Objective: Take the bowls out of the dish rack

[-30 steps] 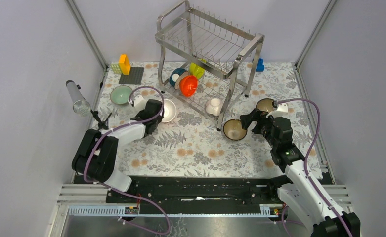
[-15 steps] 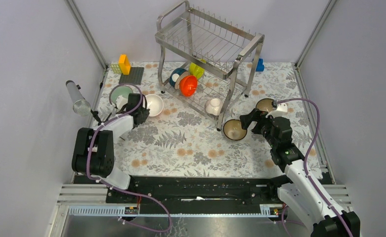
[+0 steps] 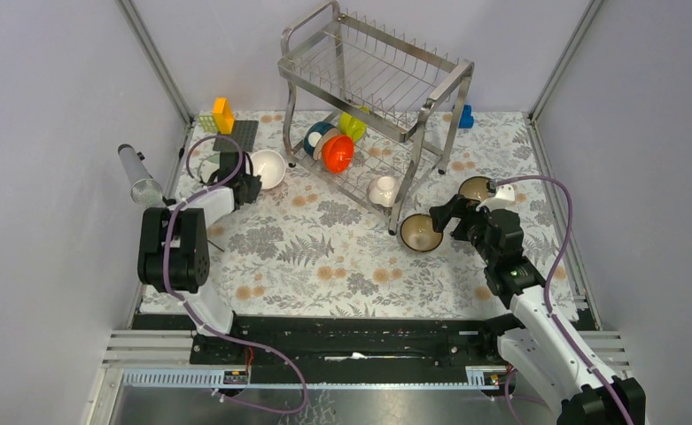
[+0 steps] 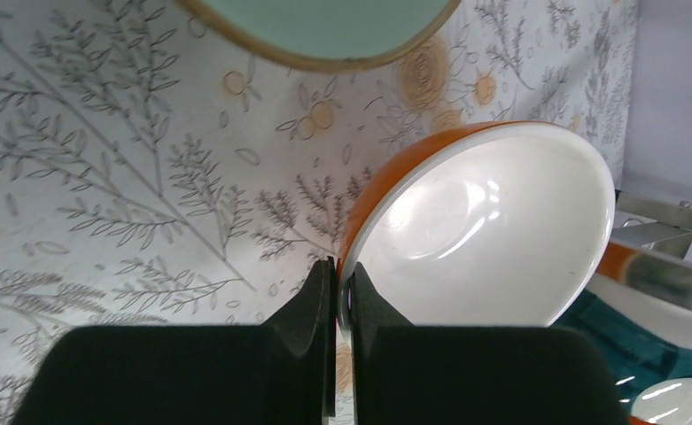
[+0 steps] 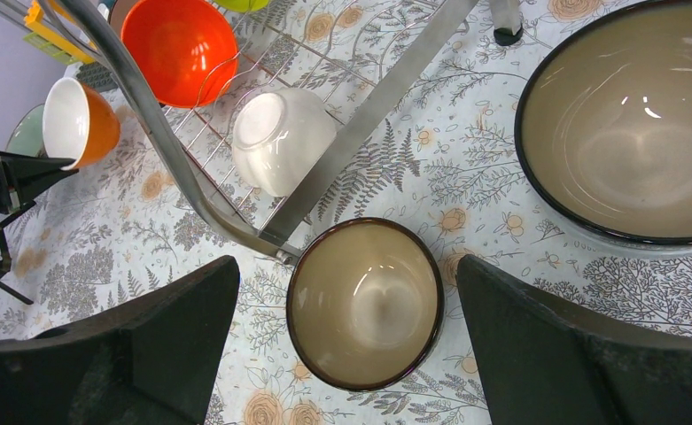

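My left gripper (image 4: 338, 270) is shut on the rim of an orange bowl with a white inside (image 4: 493, 221), held tilted at the back left (image 3: 268, 168), just beside a pale green bowl (image 4: 324, 27). My right gripper (image 5: 346, 266) is open, its fingers spread either side of a small brown bowl (image 5: 364, 301) that sits on the cloth by a leg of the dish rack (image 3: 373, 80). Another brown bowl (image 5: 625, 124) lies to its right. On the rack's lower shelf are a white bowl (image 3: 383, 189), an orange-red bowl (image 3: 338, 153), a blue bowl (image 3: 317, 137) and a yellow-green bowl (image 3: 353, 124).
A yellow block (image 3: 223, 115) stands on a dark mat (image 3: 236, 135) in the back left corner. A blue block (image 3: 466, 116) sits behind the rack's right leg. A silvery cylinder on a small stand (image 3: 138, 175) is at the left edge. Walls close three sides.
My left arm has carried the orange-and-white bowl left and toward the back, up beside the pale green bowl. The right arm has not moved.
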You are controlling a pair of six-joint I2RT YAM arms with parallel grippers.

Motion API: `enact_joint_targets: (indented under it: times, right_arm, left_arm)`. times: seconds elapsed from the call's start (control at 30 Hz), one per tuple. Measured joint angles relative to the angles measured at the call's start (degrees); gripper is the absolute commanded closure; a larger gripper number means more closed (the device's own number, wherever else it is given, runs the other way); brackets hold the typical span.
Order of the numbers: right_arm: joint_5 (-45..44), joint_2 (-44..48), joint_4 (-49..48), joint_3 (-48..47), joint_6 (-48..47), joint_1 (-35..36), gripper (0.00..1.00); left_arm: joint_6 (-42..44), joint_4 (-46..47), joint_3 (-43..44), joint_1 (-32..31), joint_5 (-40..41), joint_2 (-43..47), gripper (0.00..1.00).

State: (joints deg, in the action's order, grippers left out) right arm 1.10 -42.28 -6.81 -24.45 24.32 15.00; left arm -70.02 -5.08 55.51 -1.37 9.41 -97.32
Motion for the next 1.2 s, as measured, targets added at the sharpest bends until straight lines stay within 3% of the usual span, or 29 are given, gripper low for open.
enact_joint_targets:
  times: [0.2, 0.8, 1.0, 1.2]
  right_arm:
    - [0.0, -0.63, -0.02, 0.0, 0.0, 0.0, 0.0]
    - [-0.02, -0.83, -0.07, 0.0, 0.0, 0.0, 0.0]
    - [-0.02, -0.83, -0.24, 0.0, 0.0, 0.0, 0.0]
    - [-0.02, -0.83, -0.37, 0.0, 0.0, 0.0, 0.0]
  left_arm:
    - [-0.52, -1.16, 4.66, 0.59, -0.2, -2.8, 0.82]
    - [-0.57, -2.6, 12.66, 1.86, -0.22, -9.4, 0.81]
    - [-0.63, -2.49, 14.8, 2.91, -0.22, -10.86, 0.68]
    - [-0.59, -1.86, 15.15, 2.93, -1.36, -10.86, 0.65]
